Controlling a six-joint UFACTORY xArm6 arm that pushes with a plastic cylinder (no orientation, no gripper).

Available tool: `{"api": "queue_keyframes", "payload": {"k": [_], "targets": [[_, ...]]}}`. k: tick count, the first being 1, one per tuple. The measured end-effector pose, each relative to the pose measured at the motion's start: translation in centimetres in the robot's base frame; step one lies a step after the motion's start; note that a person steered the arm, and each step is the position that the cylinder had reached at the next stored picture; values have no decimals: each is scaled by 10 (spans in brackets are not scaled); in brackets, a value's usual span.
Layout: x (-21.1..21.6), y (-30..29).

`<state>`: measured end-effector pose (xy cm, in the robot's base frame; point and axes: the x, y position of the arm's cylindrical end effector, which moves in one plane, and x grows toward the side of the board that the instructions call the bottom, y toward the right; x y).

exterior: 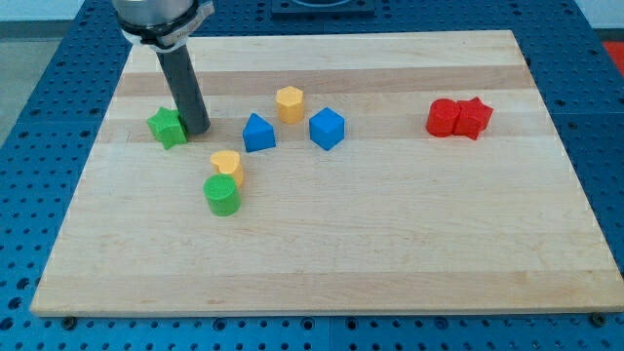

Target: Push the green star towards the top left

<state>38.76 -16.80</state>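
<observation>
In the camera view, our tip [198,130] rests just right of the small green plastic star [168,127], touching or nearly so, at the wooden board's [390,253] left side. We carry no claw, only a dark rod gripping nothing. A blue triangular block [257,133] sits to the right.

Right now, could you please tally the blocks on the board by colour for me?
Green: 2, the green star and a green cylinder
Yellow: 2, and
Blue: 2, and
Red: 2, and
Total: 8

My tip sits just right of the star.
</observation>
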Motion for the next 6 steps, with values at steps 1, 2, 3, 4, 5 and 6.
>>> {"api": "queue_keyframes", "payload": {"k": [1,2,3,4,5,6], "targets": [[26,4],[53,-8],[54,-17],[44,-30],[7,-32],[-22,-32]]}}
